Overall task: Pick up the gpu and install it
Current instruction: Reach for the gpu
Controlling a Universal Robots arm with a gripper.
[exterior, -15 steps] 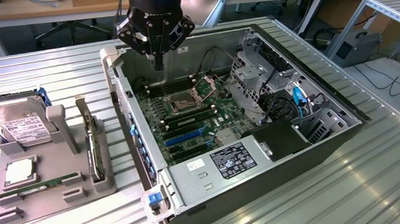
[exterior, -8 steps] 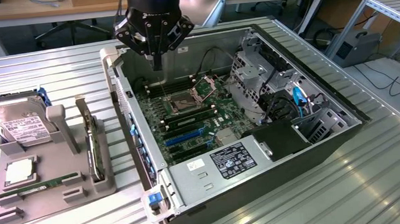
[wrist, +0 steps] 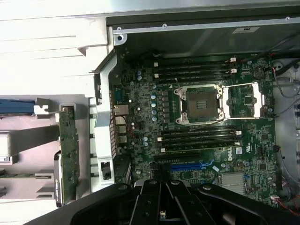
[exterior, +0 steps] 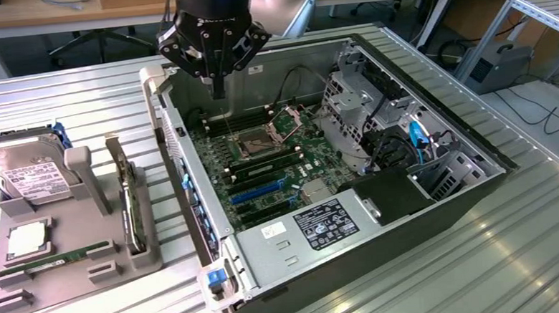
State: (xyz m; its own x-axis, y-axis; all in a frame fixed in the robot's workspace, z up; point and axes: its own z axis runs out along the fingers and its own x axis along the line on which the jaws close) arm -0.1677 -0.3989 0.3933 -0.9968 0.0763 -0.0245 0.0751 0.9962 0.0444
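Observation:
The gpu (exterior: 126,207) stands on its edge in a slot of the grey holder (exterior: 122,269), left of the open computer case (exterior: 436,206) in the exterior view. In the wrist view the gpu (wrist: 69,154) is a narrow green strip beside the case wall. My gripper (exterior: 218,88) hangs shut and empty above the far end of the motherboard (exterior: 260,157), well apart from the gpu. The wrist view has my gripper (wrist: 161,199) closed over the motherboard (wrist: 197,117), close to the blue card slot (wrist: 187,166).
The holder also carries a silver hard drive (exterior: 31,176), a processor (exterior: 25,241) and a memory stick (exterior: 55,261). Inside the case are a drive cage (exterior: 353,102), cables and a labelled power supply (exterior: 326,226). The case's left wall (exterior: 180,176) stands between holder and motherboard.

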